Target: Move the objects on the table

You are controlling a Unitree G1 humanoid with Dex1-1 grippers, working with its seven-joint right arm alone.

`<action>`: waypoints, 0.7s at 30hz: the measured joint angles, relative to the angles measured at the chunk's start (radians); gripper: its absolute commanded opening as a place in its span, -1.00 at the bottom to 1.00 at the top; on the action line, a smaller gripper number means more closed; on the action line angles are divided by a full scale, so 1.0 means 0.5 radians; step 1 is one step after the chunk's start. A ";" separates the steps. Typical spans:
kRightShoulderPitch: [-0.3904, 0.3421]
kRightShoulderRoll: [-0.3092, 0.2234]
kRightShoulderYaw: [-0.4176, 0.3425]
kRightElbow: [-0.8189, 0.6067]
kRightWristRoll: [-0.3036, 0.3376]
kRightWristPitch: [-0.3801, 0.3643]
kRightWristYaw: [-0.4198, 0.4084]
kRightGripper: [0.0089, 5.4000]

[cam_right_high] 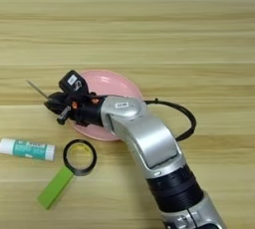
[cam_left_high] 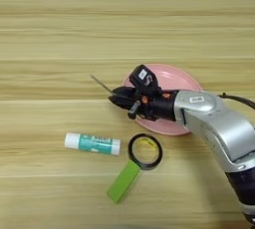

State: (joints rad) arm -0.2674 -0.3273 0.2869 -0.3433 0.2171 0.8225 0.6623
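Over the plate's (cam_left_high: 169,81) left rim, the claw (cam_left_high: 121,99) gripped the screwdriver (cam_left_high: 101,84), shaft pointing left; carrying seemed underway. Next, lowering it onto tabletop (cam_left_high: 50,34) above the glue stick (cam_left_high: 92,144).

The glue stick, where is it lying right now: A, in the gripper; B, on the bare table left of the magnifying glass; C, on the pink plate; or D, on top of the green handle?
B: the glue stick lies flat on the table, just left of the magnifying glass, clear of the pink plate and the right gripper.
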 measured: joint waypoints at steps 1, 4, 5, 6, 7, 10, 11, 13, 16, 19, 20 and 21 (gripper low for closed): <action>0.000 0.000 0.002 -0.001 0.000 0.000 0.000 -0.71; 0.001 -0.001 0.023 -0.006 0.000 0.001 0.002 -0.71; 0.003 -0.003 0.031 -0.007 0.000 0.001 0.003 -0.71; 0.004 -0.003 0.038 -0.007 0.000 0.003 0.003 -0.71; 0.005 -0.003 0.040 -0.008 0.000 0.004 0.004 -0.71; 0.007 -0.010 0.051 -0.009 0.000 0.005 0.004 -0.71; 0.010 -0.011 0.061 -0.010 0.000 0.006 0.006 -0.71; 0.017 -0.011 0.075 -0.016 0.001 0.022 0.008 -0.71; 0.018 -0.009 0.088 -0.018 0.006 0.036 0.009 -0.71; 0.018 -0.006 0.113 -0.018 0.008 0.041 0.010 -0.71; 0.018 -0.003 0.118 -0.018 0.009 0.041 0.011 -0.71; 0.018 -0.002 0.119 -0.018 0.009 0.041 0.011 -0.71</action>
State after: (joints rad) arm -0.2584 -0.3282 0.3463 -0.3522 0.2216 0.8431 0.6679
